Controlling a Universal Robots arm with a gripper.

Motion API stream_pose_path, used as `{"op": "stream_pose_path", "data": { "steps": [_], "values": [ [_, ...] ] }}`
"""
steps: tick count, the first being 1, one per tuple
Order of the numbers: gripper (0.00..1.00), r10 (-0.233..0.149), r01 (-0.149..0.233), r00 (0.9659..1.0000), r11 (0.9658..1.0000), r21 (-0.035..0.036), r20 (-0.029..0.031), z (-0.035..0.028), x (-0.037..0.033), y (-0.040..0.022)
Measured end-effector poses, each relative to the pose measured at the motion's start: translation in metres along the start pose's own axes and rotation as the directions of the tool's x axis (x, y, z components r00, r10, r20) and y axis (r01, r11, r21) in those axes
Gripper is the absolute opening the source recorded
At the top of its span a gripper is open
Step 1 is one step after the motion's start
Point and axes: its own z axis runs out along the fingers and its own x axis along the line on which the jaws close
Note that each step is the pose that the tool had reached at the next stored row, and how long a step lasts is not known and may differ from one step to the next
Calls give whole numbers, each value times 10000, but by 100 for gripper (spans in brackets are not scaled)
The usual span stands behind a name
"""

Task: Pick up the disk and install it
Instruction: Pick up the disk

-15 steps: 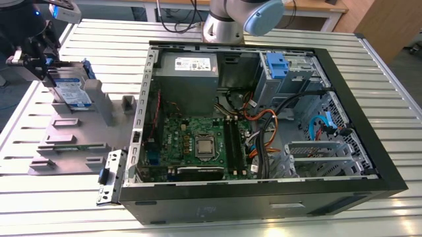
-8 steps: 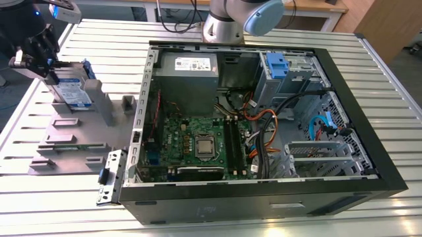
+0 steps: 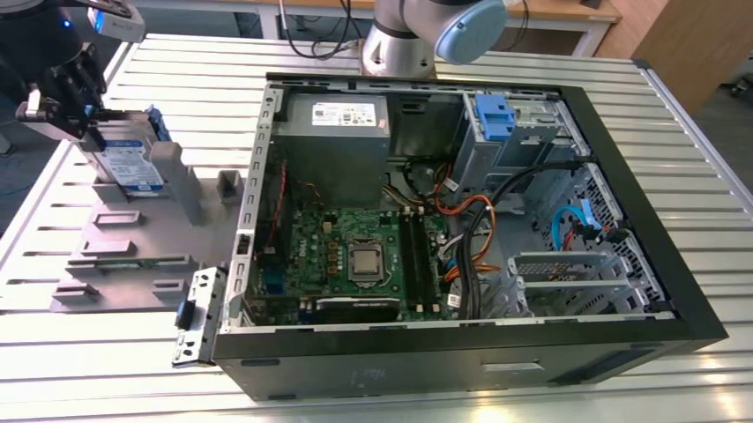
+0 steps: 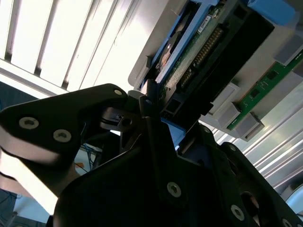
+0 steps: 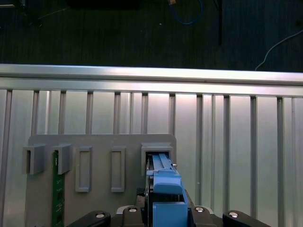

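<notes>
The disk (image 3: 127, 163) stands on edge in a slot of the grey holder plate (image 3: 118, 264) at the exterior view's left, silver with a white-and-blue label and a blue carrier around it. My gripper (image 3: 97, 128) is at its upper end, and its dark fingers (image 4: 147, 106) press against the carrier's sides. In the first wrist view the blue carrier of the disk (image 5: 165, 182) runs from between the fingers into the slot. The second wrist view shows the disk (image 4: 199, 47) from its circuit-board side, with my gripper (image 4: 173, 120) clamped on its end.
The open computer case (image 3: 694, 308) lies on the slatted metal table (image 3: 70, 379). Inside are the drive bay with a blue bracket (image 3: 492, 115), the grey power supply (image 3: 333, 119), the motherboard (image 3: 353, 256) and cable bundles. A green memory stick (image 5: 57, 198) sits in the holder plate. The arm's base (image 3: 406, 44) stands behind the case.
</notes>
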Motion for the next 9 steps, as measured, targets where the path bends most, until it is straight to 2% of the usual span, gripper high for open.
{"op": "stream_pose_path", "data": {
  "steps": [9],
  "values": [
    [36, 0, 0, 10000, 10000, -1, 0, -23, 0, 1]
  ]
}}
